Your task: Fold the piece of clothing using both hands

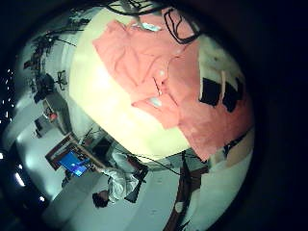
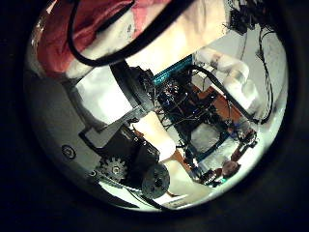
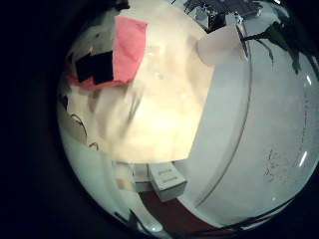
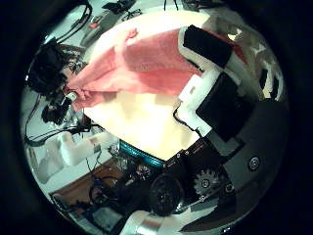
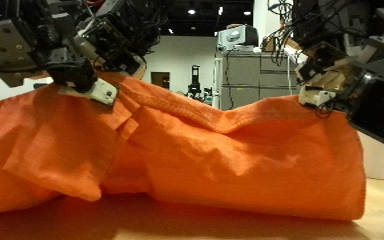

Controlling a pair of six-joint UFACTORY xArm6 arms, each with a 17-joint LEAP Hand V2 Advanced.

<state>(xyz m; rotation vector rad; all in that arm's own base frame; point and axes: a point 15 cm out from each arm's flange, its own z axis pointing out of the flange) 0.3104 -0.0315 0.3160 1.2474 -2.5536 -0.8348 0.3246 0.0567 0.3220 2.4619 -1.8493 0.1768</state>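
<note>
An orange garment hangs in a wide sheet between my two hands, its lower part bunched on the wooden table. My left hand pinches one upper corner of the cloth and my right hand pinches the other, at about the same height. In the left little finger side view the garment lies spread across the pale tabletop. The right thumb side view has the cloth running up to that hand's fingers. The fingertips themselves are partly hidden by folds.
Behind the table stands a grey cabinet. The right little finger side view shows bare tabletop beside the cloth and the table's edge beyond it.
</note>
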